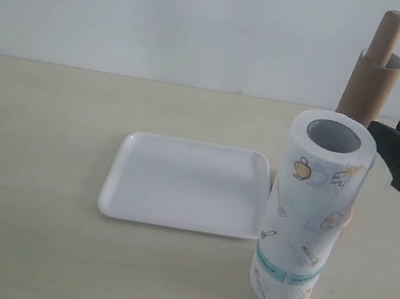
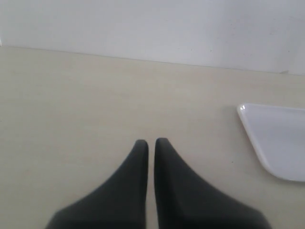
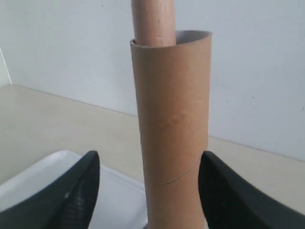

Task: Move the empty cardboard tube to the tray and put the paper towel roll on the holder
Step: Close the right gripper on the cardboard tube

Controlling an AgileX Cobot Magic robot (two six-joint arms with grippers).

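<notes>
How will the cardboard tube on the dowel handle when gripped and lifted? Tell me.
Probably light and thin-walled: the empty cardboard tube shows a hollow rim, so hard squeezing may dent it. It sits loosely over the holder, so it should slide up. Being round, it may roll on the tray.

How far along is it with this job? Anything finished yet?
Nothing is finished. In hand: the open right gripper is nearing the cardboard tube, which sits over the holder's dowel. Remaining: tube to the tray, which holds nothing, then the paper towel roll, standing on the table beside it, onto the holder. The left gripper is shut, idle.
</notes>
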